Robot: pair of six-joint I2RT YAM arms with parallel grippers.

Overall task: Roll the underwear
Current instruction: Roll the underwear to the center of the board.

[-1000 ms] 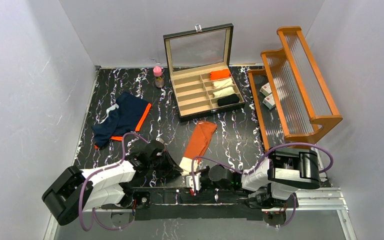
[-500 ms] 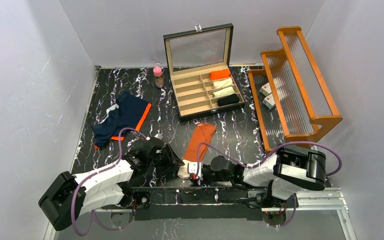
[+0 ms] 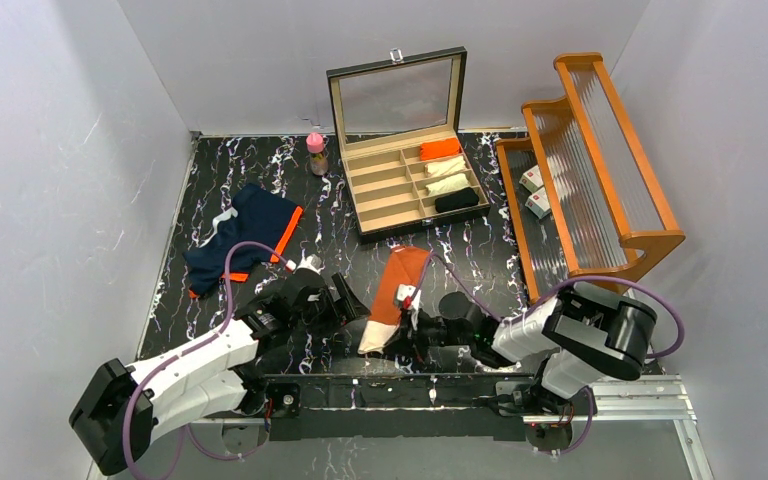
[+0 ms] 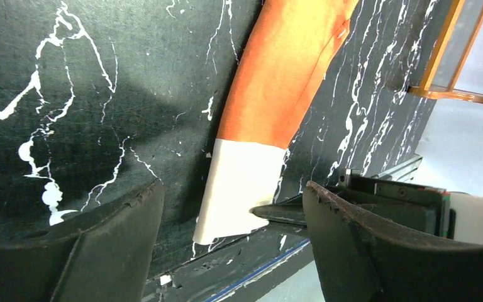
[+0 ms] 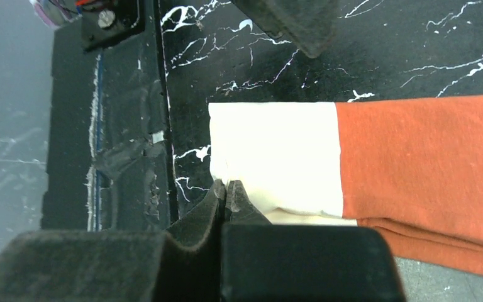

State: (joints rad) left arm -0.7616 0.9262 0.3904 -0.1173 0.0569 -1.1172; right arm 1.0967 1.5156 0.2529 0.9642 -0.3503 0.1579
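Risks, as judged: right gripper (image 5: pixel 226 189) had its fingers pressed together on the near edge of the white waistband (image 5: pixel 270 151), only a thin bite at one side; the cloth could slip free once the roll starts, or only the top layer could lift and leave the layers beneath flat; a turn driven from one corner alone would skew the roll into a cone. Left gripper (image 4: pixel 231 189) hung just above the table with jaws wide apart, holding nothing, at the other side of the same band; if it closes off the band it would pinch bare tabletop, and both arms crowding this end could bump. The band lay close to the near edge of the black marbled table (image 3: pixel 480 260), so little room to tuck.

Rust-orange underwear (image 3: pixel 400 280): folded into a long narrow strip, flat, running from the near edge away toward the compartment case (image 3: pixel 410 175), slightly bent along its length; folded layers showed along one long side in the right wrist view; waistband end nearest the arms. Navy underwear (image 3: pixel 245 235) lay rumpled, well apart to the left, untouched.
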